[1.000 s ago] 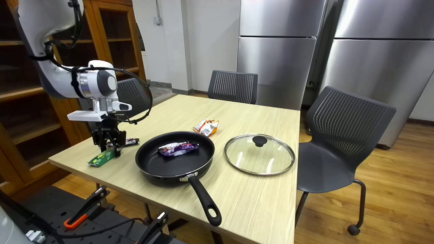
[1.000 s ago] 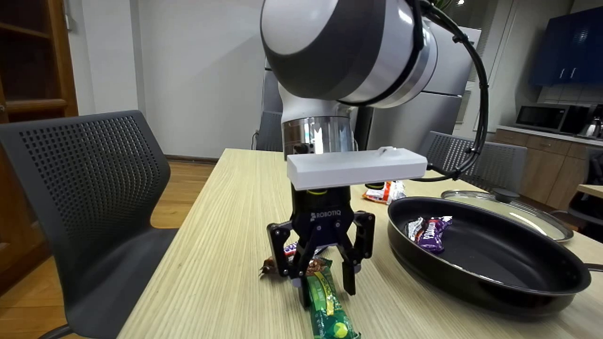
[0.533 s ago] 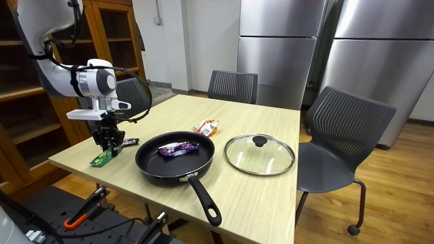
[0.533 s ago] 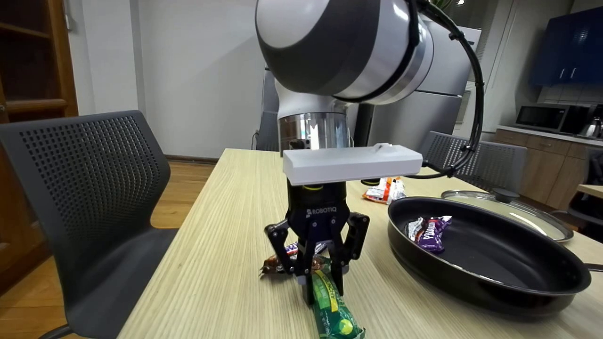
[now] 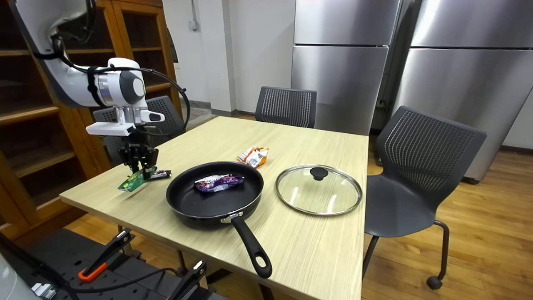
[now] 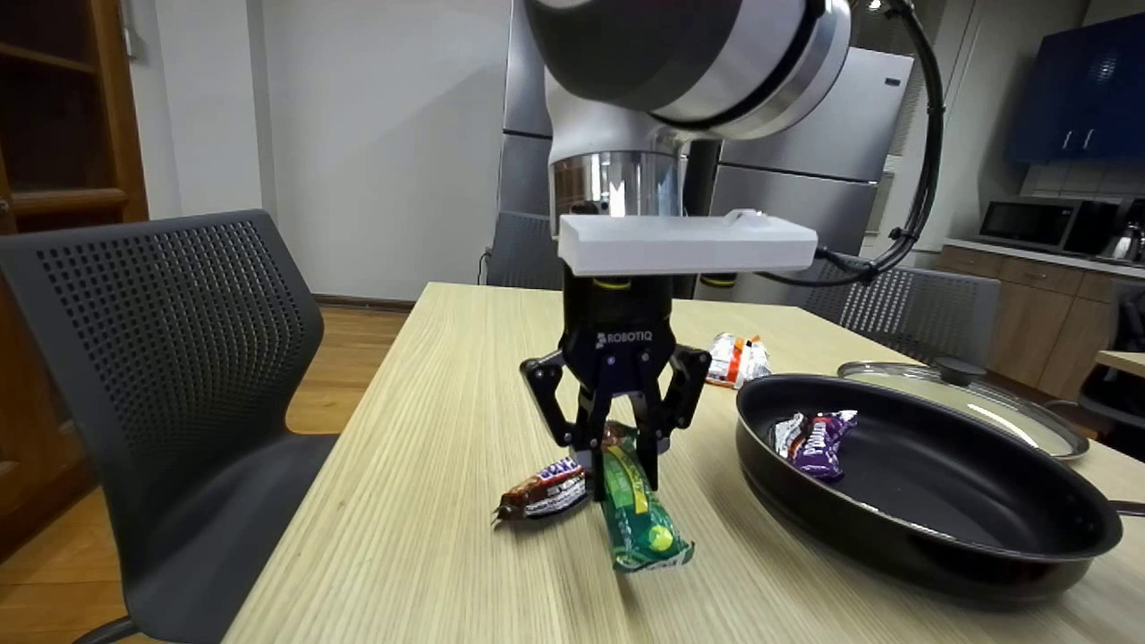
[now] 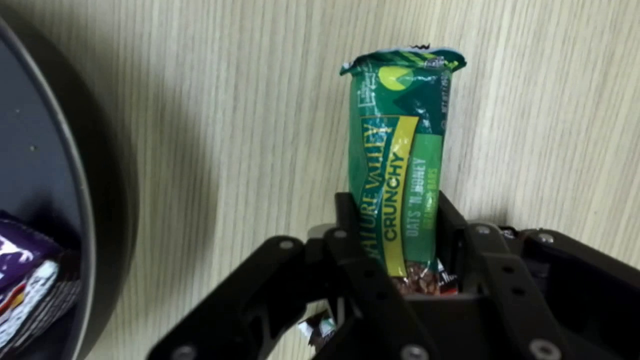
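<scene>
Pincer (image 6: 624, 483): narrowed around the green granola bar (image 7: 400, 125), gripping its 2 sides | change: bar now lifts clear of the worktop (image 5: 308, 250), so the grasp appears sound | brown wrapper (image 6: 541, 492) beside it, contact hard to tell | frying pan (image 5: 200, 206): 1 purple packet (image 5: 218, 183) inside; glass lid (image 5: 318, 196) lies on the worktop, apart from the pan

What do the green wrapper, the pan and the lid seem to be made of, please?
Green wrapper: probably glossy plastic film, from its crimped end and highlights.
Pan: likely metal with a smooth dark coating, since its rim shines.
Lid: transparent and reflective, probably glass, perhaps plastic, with a shiny, seemingly metal edge.
</scene>
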Controlling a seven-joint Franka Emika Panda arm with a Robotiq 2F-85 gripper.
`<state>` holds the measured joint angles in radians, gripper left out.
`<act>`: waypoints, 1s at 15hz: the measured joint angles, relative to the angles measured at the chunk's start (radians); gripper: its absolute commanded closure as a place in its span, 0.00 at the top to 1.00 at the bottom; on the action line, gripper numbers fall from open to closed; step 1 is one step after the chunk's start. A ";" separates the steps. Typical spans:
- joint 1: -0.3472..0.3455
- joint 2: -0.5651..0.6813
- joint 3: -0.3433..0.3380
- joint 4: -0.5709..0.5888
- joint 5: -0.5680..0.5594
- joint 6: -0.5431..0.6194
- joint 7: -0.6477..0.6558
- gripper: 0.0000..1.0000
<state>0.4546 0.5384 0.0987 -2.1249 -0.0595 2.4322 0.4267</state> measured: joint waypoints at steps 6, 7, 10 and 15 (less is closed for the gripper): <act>-0.020 -0.124 -0.039 -0.081 0.000 0.029 0.014 0.14; -0.028 -0.144 -0.044 -0.098 0.000 0.038 0.019 0.14; -0.059 -0.198 -0.063 -0.147 0.000 0.064 0.042 0.14; -0.126 -0.264 -0.090 -0.225 0.001 0.105 0.074 0.14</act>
<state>0.3282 0.2743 0.0086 -2.3501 -0.0587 2.5372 0.5005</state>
